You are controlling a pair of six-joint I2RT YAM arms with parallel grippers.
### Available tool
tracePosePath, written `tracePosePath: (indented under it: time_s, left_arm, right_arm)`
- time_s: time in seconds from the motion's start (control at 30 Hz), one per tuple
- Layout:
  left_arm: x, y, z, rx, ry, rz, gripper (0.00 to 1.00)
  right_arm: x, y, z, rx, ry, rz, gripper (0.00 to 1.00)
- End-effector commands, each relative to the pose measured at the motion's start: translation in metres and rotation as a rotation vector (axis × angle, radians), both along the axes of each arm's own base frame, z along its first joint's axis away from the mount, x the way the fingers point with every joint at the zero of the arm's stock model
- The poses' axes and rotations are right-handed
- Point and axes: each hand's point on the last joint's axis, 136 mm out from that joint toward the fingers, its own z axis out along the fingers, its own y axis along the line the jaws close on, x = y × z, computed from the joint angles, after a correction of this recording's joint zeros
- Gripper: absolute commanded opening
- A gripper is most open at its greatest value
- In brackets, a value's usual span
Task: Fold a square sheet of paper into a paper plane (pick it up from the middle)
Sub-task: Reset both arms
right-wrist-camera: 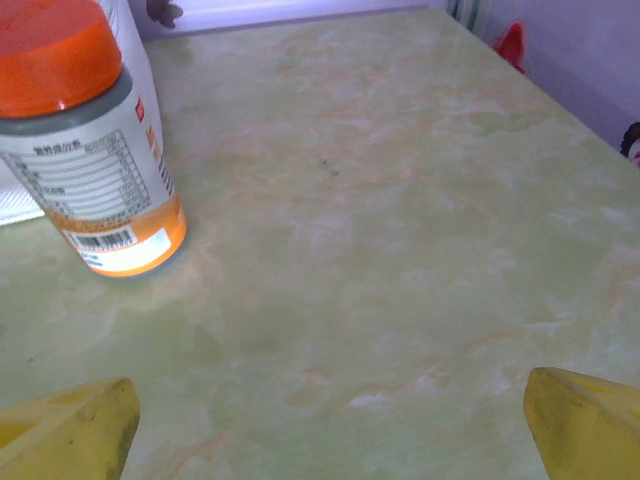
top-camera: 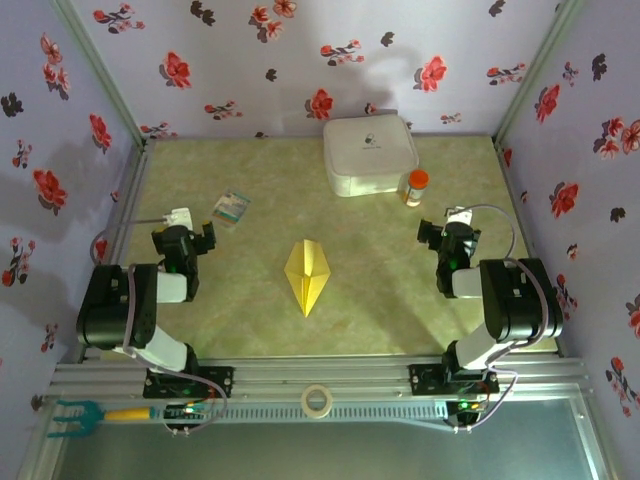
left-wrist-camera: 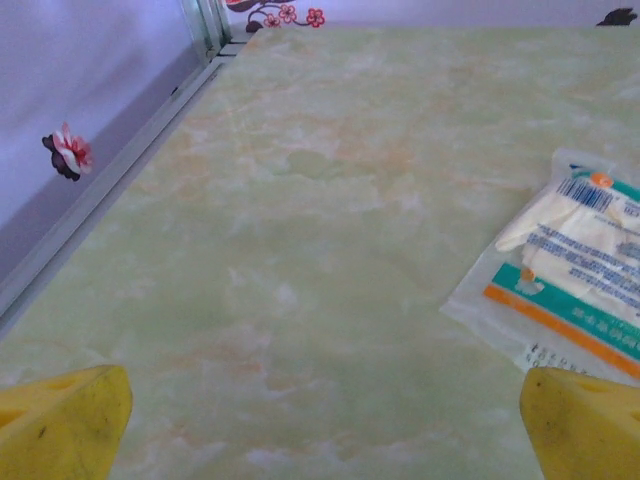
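The square sheet of paper lies folded into a yellow paper plane [top-camera: 307, 272], a pointed dart with a centre ridge, its tip toward the near edge, in the middle of the table. My left gripper [top-camera: 186, 236] rests well to its left, open, with nothing between its yellow fingers [left-wrist-camera: 65, 425]. In the left wrist view the left gripper [left-wrist-camera: 325, 420] spans bare tabletop. My right gripper [top-camera: 446, 232] sits well to the plane's right, also open. In the right wrist view the right gripper [right-wrist-camera: 330, 420] frames bare table between its fingers [right-wrist-camera: 585, 420]. Neither gripper touches the plane.
A white rounded box [top-camera: 368, 153] stands at the back. An orange-capped bottle [top-camera: 415, 187] [right-wrist-camera: 85, 140] stands beside it, just ahead of the right gripper. A teal-and-white packet [top-camera: 231, 207] [left-wrist-camera: 570, 270] lies ahead of the left gripper. A tape roll [top-camera: 317, 400] rests on the near rail.
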Motion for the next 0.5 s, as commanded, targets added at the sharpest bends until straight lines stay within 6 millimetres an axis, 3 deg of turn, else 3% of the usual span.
tracePosePath:
  time_s: [0.0,0.47]
  left_arm:
    - [0.0067,0.0015,0.0148,-0.016,-0.061,0.011,1.00]
    - [0.0066,0.0010,0.0148,-0.017,-0.062,0.008,1.00]
  right_arm:
    - [0.0036,-0.0079,0.0135,0.005,-0.049,-0.046,0.99]
    - [0.0047,-0.0042,0.0141,0.000,-0.054,-0.027,0.99]
